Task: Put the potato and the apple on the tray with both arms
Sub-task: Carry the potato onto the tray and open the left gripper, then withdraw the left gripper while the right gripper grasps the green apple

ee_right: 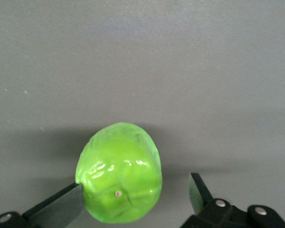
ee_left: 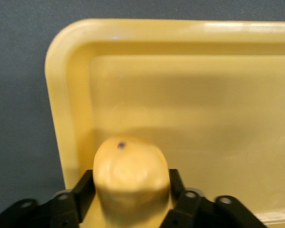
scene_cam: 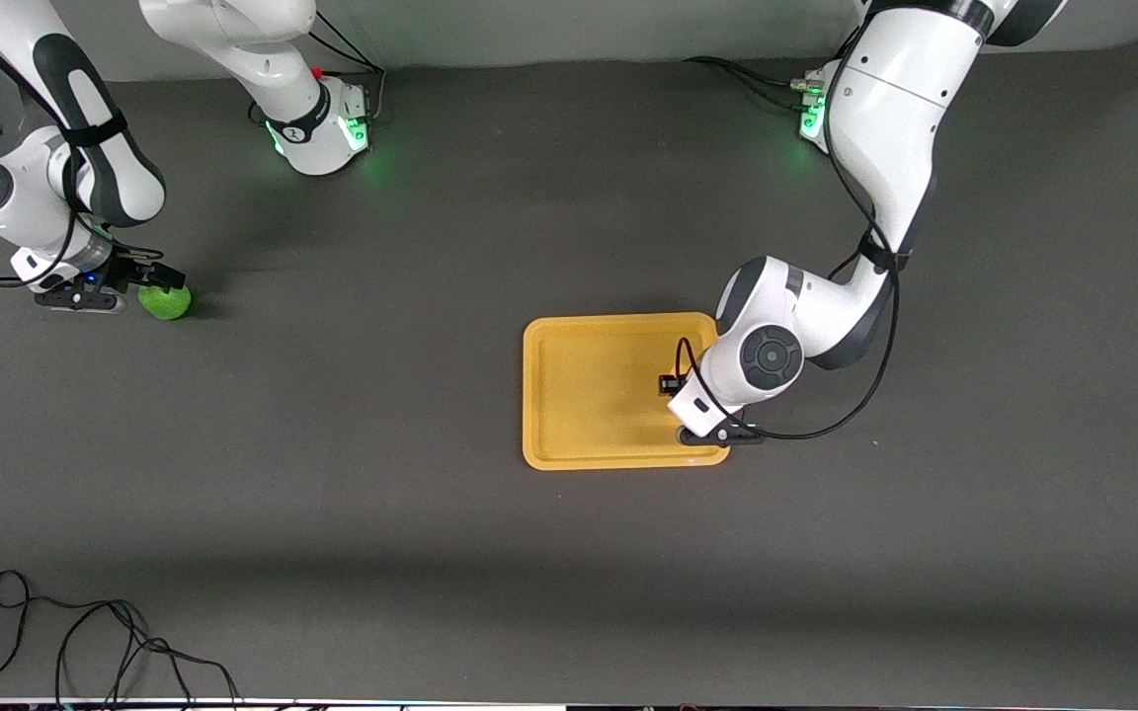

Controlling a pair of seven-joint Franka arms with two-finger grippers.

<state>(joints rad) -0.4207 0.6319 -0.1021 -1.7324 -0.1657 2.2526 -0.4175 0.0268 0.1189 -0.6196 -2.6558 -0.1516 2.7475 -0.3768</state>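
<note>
The yellow-orange tray (scene_cam: 589, 385) lies mid-table. My left gripper (scene_cam: 673, 383) is over the tray's part toward the left arm's end. In the left wrist view it (ee_left: 131, 183) is opening around the yellow-tan potato (ee_left: 130, 164), low over the tray (ee_left: 204, 118) near a corner. The potato is hidden in the front view. The green apple (scene_cam: 165, 301) rests on the table at the right arm's end. My right gripper (scene_cam: 149, 279) is down at it. In the right wrist view it (ee_right: 137, 187) is open around the apple (ee_right: 118, 175); one finger (ee_right: 61, 204) touches it, the other stands apart.
Black cables (scene_cam: 85, 642) lie on the table near the front camera at the right arm's end. The arm bases (scene_cam: 317, 123) stand along the edge farthest from the front camera. Dark grey mat covers the table.
</note>
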